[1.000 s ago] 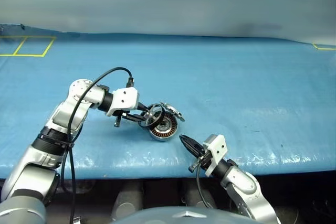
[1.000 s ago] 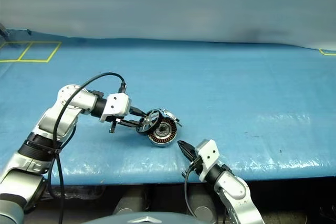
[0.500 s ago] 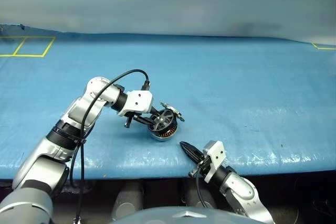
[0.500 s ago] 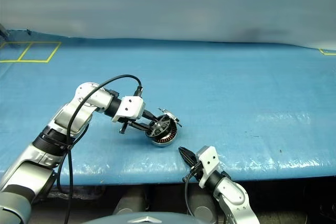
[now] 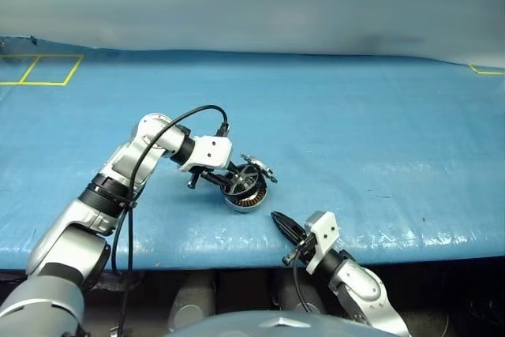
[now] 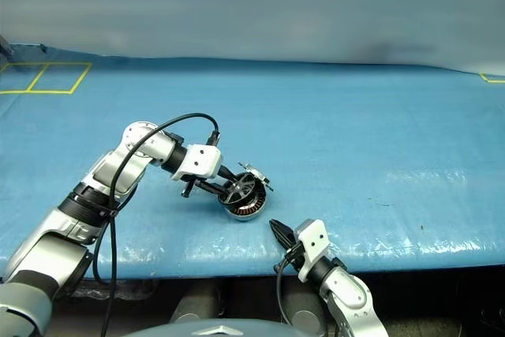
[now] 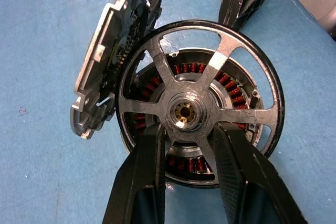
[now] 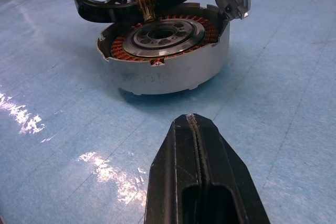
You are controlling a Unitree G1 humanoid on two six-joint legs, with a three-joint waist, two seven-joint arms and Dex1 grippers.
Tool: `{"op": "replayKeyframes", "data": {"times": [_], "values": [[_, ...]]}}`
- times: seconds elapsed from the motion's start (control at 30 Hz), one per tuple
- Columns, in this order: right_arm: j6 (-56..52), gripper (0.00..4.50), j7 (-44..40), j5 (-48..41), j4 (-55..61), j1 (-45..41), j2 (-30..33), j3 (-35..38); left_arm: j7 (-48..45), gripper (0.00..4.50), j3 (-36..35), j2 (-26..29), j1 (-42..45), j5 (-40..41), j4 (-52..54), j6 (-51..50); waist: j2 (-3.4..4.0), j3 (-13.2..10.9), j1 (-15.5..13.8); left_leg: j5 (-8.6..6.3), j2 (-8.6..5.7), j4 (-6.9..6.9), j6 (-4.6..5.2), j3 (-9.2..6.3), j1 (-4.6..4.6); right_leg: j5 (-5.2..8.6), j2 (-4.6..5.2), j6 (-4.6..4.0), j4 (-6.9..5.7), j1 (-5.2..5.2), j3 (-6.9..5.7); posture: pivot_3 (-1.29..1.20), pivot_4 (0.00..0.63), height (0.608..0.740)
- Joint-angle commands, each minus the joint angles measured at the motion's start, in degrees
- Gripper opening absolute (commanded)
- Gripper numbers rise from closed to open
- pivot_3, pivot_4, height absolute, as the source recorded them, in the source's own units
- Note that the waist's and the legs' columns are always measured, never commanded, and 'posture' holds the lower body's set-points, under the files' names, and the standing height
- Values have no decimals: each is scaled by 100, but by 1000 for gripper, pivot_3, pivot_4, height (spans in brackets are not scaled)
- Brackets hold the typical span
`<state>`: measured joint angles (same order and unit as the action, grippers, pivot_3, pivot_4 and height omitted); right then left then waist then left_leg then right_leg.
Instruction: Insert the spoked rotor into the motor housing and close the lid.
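Step in hand: the insertion; the spoked rotor (image 7: pixel 197 106), a flat silver wheel with a dark rim and a brass-coloured hub, hangs tilted just above the motor housing (image 8: pixel 165 59), a short round grey metal puck with a copper-brown ring of windings and a silver hub, near the front edge of the blue table cover (image 5: pixel 379 132); the rotor looks not yet seated, and the lid not yet closed

Left gripper (image 7: pixel 184 140): its two black fingers stand narrow, pinching a spoke of the rotor just beside the hub

Right gripper (image 8: pixel 195 129): fingers pressed together on nothing; it waits near the housing, at the table's front edge, pointing toward it

Lid (image 7: pixel 113 61): the round silvery-grey cover with a toothed edge stands up open at the housing's far side, joined at the rim

Next move, as I judge it: level the rotor, centre its shaft over the silver hub and lower it straight; a tilted entry could jam on the windings or knock the lid

Left wrist view: shows the grip on the spoke and the windings through the spokes

Right wrist view: shows the gap between rotor and housing, with the brass shaft pointing down; the head views only hint at this
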<state>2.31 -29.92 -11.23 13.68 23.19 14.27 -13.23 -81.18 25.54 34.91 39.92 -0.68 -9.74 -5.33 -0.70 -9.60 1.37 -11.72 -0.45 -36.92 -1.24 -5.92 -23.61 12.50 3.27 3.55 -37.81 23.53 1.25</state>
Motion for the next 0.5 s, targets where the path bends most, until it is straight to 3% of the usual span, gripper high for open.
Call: {"op": "replayKeyframes", "data": {"times": [0.03,0.5], "values": [[101,0,10,26,66,-19,-25,-37,70,998,-15,-67,162,-97,-82,144,0,0,1,0,0,0,0,0,0,0,0,0,0,0,0,0,150,740],[53,0,57,98,46,-47,-22,-36,42,998,-3,-119,227,-274,-119,172,0,0,4,0,0,0,0,0,0,0,0,0,0,0,0,0,150,740]]}}
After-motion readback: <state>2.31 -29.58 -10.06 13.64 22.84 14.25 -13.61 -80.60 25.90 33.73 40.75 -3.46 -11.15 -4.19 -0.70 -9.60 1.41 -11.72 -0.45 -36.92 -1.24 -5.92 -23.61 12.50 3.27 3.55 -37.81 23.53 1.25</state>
